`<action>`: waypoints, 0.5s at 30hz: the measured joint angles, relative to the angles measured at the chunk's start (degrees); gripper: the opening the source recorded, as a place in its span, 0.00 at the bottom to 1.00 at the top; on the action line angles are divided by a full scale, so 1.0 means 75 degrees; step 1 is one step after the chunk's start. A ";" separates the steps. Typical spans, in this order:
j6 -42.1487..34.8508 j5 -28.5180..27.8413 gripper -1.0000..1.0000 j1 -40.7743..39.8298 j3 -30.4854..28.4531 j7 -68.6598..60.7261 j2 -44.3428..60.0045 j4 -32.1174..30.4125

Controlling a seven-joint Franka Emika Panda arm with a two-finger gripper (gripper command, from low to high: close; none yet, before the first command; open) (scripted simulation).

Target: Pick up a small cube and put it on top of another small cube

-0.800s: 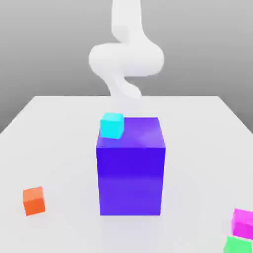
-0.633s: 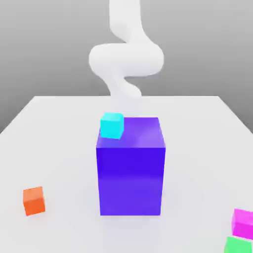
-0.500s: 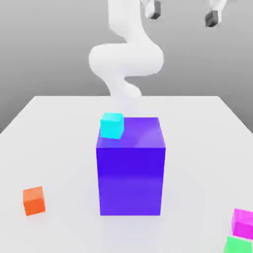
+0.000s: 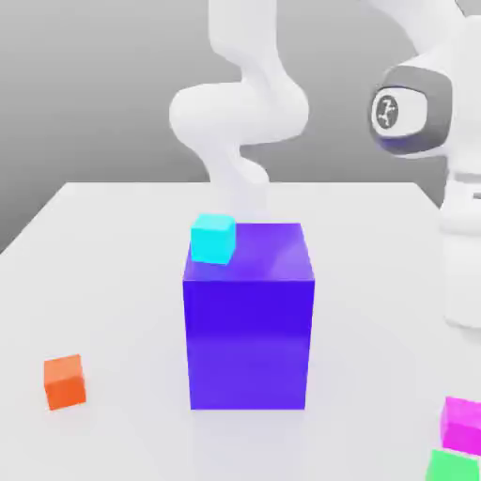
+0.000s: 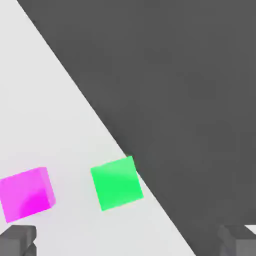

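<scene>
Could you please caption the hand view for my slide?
Open gripper above the table edge, with green cube and magenta cube below.

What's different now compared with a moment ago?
The arm has swung down on the exterior view's right, toward the magenta cube and green cube. Its tool is open, holding nothing. The cyan cube, purple block and orange cube haven't moved.
</scene>
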 joint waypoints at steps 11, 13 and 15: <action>0.1272 -0.0786 0.00 0.0659 -0.0099 -0.0239 0.2502 0.0234; 0.1267 -0.0787 0.00 0.0657 -0.0098 -0.0238 0.2502 0.0234; 0.1368 -0.0842 0.00 0.0702 -0.0152 -0.0197 0.2636 0.0264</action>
